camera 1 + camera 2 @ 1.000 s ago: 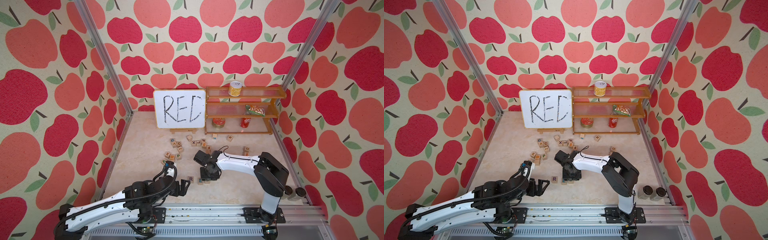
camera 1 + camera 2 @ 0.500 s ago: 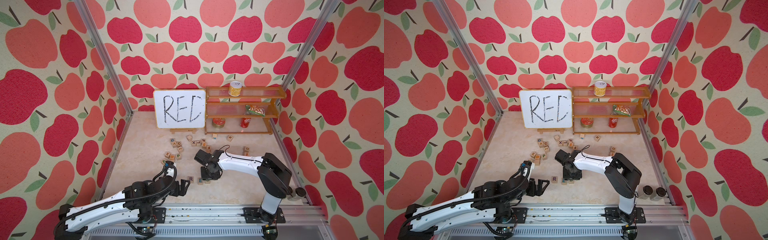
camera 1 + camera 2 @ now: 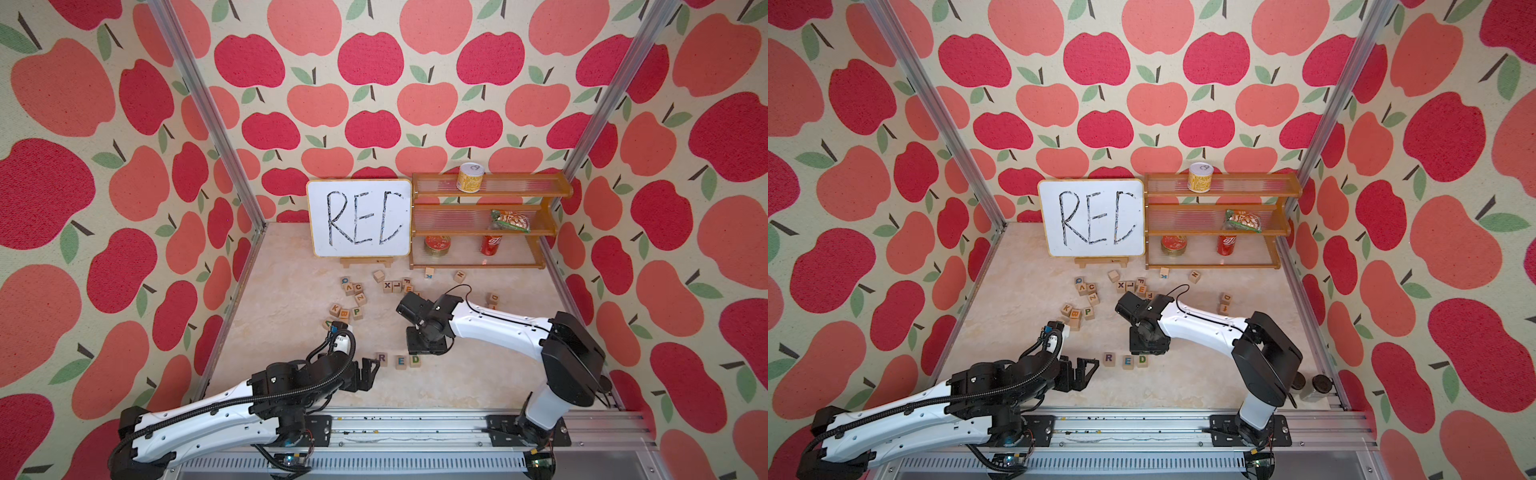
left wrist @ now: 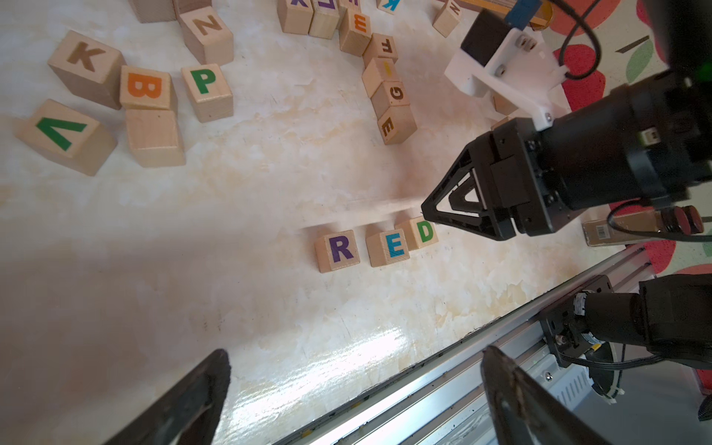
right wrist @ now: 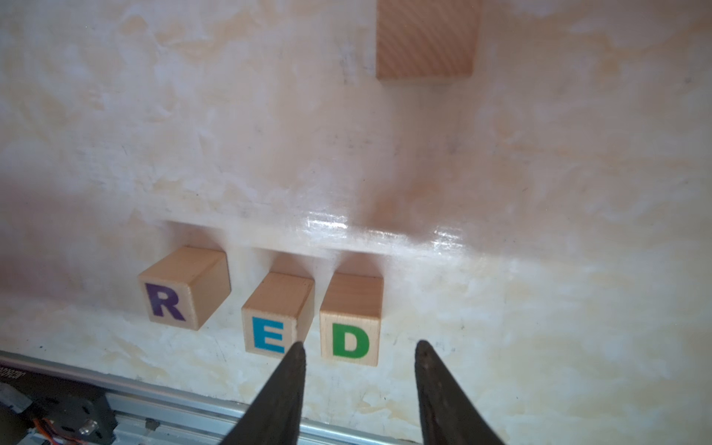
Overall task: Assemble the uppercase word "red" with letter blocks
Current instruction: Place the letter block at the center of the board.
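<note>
R block (image 5: 165, 304), E block (image 5: 269, 335), D block (image 5: 350, 341) in a row on counter (image 5: 539, 192), small gap after R. Right end effector (image 5: 359, 345) open at D block, not gripping. Left end effector (image 4: 356, 350) open, empty. Looks done.

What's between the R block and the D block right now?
The E block sits between the R block and the D block, closer to D. The right wrist view shows this most clearly.

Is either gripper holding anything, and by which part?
Nothing is held. The right gripper stands open at the D block; the left gripper is open and empty.
</note>
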Tool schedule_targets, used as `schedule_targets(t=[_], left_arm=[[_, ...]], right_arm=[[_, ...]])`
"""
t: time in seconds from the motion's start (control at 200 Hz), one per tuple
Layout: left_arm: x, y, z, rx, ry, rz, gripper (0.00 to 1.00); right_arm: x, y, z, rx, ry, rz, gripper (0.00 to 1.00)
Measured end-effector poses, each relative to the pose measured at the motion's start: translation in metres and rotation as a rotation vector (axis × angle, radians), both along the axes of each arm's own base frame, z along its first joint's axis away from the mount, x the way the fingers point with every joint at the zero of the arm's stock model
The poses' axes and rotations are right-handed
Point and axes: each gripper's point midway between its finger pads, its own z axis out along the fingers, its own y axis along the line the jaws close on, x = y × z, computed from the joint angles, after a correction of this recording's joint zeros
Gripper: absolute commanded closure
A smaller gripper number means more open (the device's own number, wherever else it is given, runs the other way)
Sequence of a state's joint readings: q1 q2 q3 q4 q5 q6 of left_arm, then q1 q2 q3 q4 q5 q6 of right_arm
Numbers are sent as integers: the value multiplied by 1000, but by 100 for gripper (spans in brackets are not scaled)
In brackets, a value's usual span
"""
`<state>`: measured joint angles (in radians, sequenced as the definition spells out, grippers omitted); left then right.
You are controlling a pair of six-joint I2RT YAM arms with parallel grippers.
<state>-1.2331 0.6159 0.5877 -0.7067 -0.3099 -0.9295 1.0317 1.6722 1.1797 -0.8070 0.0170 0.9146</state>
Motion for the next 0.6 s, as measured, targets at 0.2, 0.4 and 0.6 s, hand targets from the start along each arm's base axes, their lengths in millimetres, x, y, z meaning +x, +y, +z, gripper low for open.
schedule_targets(t=[0.2, 0.4, 0.6], left_arm=[[6, 2, -8, 56, -4, 10, 1], [26, 12, -9, 76, -5, 71, 0], [48, 23, 0, 61, 1, 120, 0]], right_arm=[[8, -8, 24, 56, -41, -2, 23], [14, -24, 34, 74, -53, -14, 1], [29, -38, 45, 95, -79, -31, 1]])
